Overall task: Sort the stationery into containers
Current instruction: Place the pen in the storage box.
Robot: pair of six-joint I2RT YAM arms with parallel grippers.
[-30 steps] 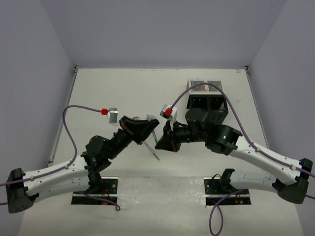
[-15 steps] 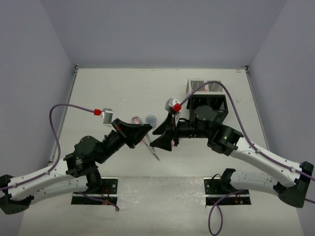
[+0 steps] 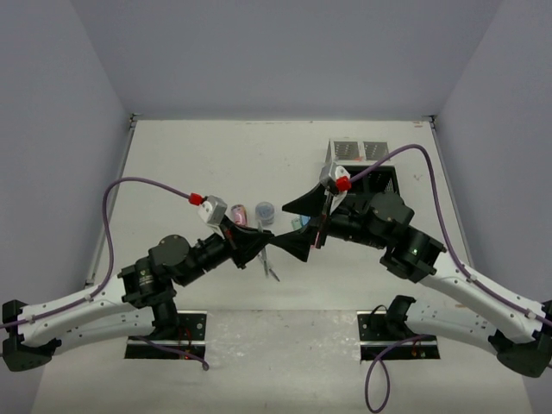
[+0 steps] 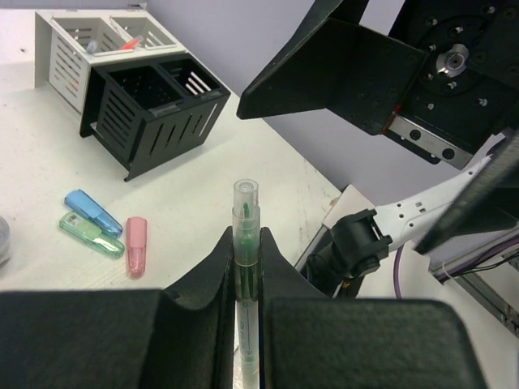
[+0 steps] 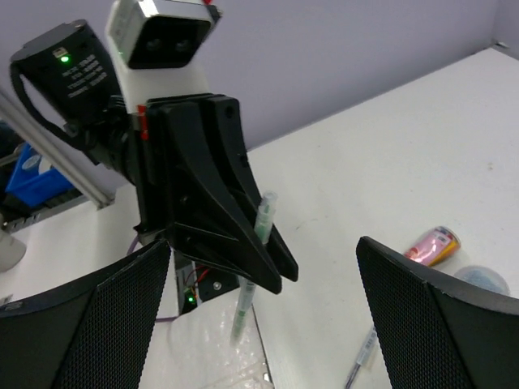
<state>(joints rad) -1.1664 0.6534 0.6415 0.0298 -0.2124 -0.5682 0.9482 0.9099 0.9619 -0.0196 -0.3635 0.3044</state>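
My left gripper (image 4: 246,255) is shut on a clear pen with green ink (image 4: 246,219), which stands up between its fingers. That pen (image 5: 262,217) and the left gripper (image 5: 243,243) show in the right wrist view, between the wide-apart pads of my right gripper (image 5: 263,271), which is open and touches nothing. In the top view the two grippers face each other mid-table, left gripper (image 3: 259,246) and right gripper (image 3: 291,226). The black container (image 4: 154,101) and the white container (image 4: 97,44) stand behind. Blue (image 4: 92,211), green (image 4: 87,235) and pink (image 4: 135,245) markers lie on the table.
Another thin pen (image 3: 269,267) lies on the table under the grippers. A pink can (image 3: 239,211) and a round grey-blue pot (image 3: 265,210) sit just beyond them. Purple cables loop over both arms. The near table edge runs well away from the left gripper.
My right gripper has gone from shut to wide open and pulled back up. The left gripper stays shut on the pen and has come down slightly.
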